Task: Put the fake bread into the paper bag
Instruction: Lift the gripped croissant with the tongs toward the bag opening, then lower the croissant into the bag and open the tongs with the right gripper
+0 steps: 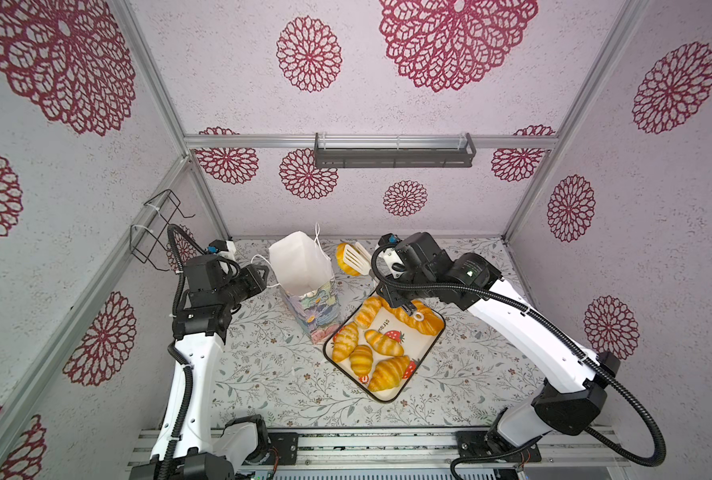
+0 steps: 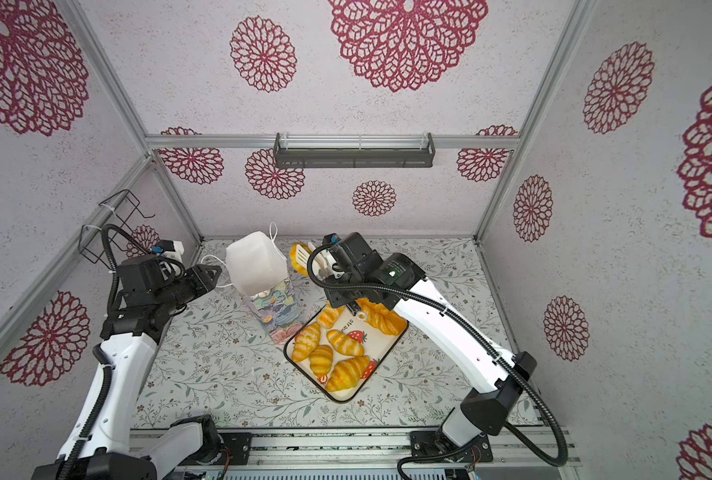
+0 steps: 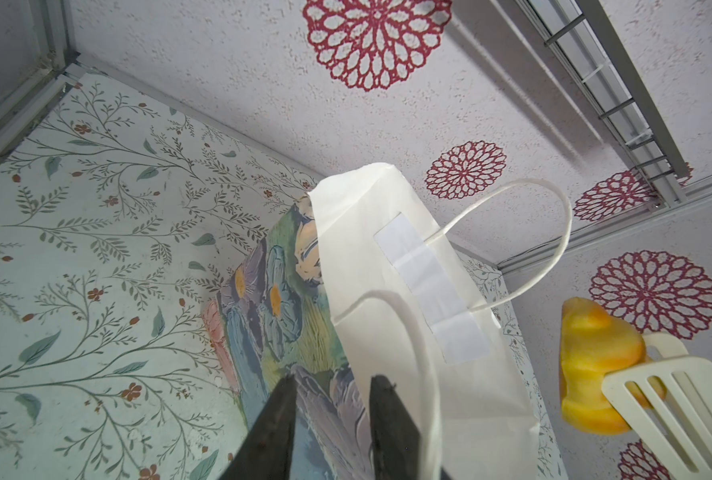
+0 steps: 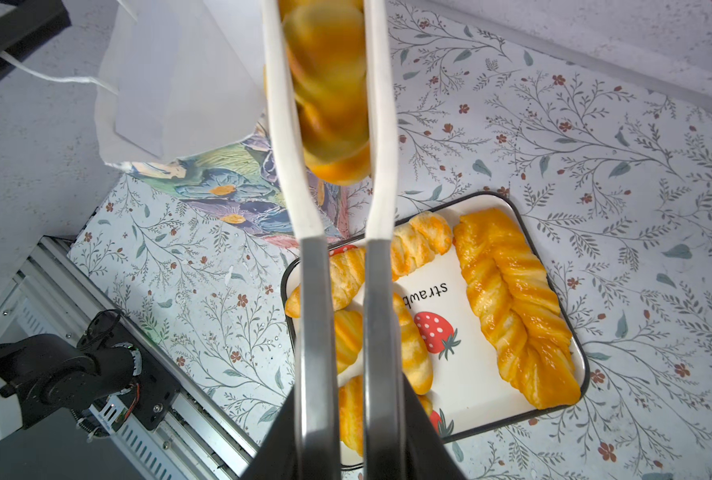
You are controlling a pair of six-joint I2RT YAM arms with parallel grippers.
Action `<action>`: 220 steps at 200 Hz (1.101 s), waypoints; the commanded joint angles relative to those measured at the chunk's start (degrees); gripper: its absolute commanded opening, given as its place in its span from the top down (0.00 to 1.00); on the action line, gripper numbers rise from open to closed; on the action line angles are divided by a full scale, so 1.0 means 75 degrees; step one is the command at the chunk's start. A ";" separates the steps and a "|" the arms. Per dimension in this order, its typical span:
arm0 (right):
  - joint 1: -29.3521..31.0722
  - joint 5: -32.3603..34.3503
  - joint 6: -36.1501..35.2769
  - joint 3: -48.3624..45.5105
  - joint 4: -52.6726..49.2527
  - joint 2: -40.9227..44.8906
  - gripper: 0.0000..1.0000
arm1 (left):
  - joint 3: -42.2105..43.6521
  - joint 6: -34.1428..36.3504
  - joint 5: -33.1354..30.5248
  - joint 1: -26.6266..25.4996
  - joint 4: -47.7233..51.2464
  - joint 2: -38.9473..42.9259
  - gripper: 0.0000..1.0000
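In both top views, the right end effector (image 1: 404, 306) is clenched on tongs (image 1: 356, 258) that pinch a fake bread piece (image 1: 343, 259) just beside the paper bag (image 1: 300, 266) mouth. Left wrist: the left end effector (image 3: 329, 380) is released, jaws parted at the paper bag's side. Right wrist: the fake bread piece sits between the tong blades.

Glossy fake bread (image 1: 384, 342), matt paper bag (image 1: 300, 266), metal tongs (image 4: 316, 332) with smooth plastic tips

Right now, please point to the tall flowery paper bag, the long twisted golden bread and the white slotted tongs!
Tall flowery paper bag (image 1: 310, 316): in a top view, on its painted side.
Long twisted golden bread (image 4: 512, 307): right wrist view, its middle.
White slotted tongs (image 4: 284, 124): right wrist view, one white arm.
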State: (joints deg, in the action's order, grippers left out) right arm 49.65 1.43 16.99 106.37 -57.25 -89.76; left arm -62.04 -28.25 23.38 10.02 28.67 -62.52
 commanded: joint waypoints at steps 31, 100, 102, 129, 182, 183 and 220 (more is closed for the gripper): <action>0.0408 0.0020 -0.0289 0.0870 0.0513 -0.0247 0.70 | -0.0119 0.0196 -0.0429 -0.0010 0.0231 -0.0072 0.65; 0.0791 -0.0226 -0.0297 0.1704 0.0626 -0.0960 0.69 | -0.0153 0.0197 -0.0455 -0.0003 0.0314 -0.0153 0.64; 0.0796 -0.0226 -0.0297 0.1722 0.0641 -0.0976 0.69 | -0.0153 0.0194 -0.0456 -0.0004 0.0317 -0.0158 0.64; 0.0846 -0.0283 -0.0300 0.1853 0.0729 -0.1165 0.69 | -0.0177 0.0217 -0.0502 -0.0002 0.0376 -0.0205 0.63; 0.0867 -0.0252 -0.0325 0.2089 0.0632 -0.1622 0.68 | -0.0188 0.0199 -0.0479 -0.0005 0.0382 -0.0174 0.63; 0.0868 -0.0251 -0.0328 0.2092 0.0629 -0.1630 0.68 | -0.0188 0.0196 -0.0480 -0.0003 0.0383 -0.0179 0.63; 0.0858 -0.0276 -0.0356 0.2123 0.0675 -0.1832 0.68 | -0.0177 0.0199 -0.0457 0.0000 0.0360 -0.0181 0.62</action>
State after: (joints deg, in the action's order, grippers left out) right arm 55.88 -0.40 15.90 119.68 -54.63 -104.20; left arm -62.08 -27.44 20.03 10.02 31.40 -63.79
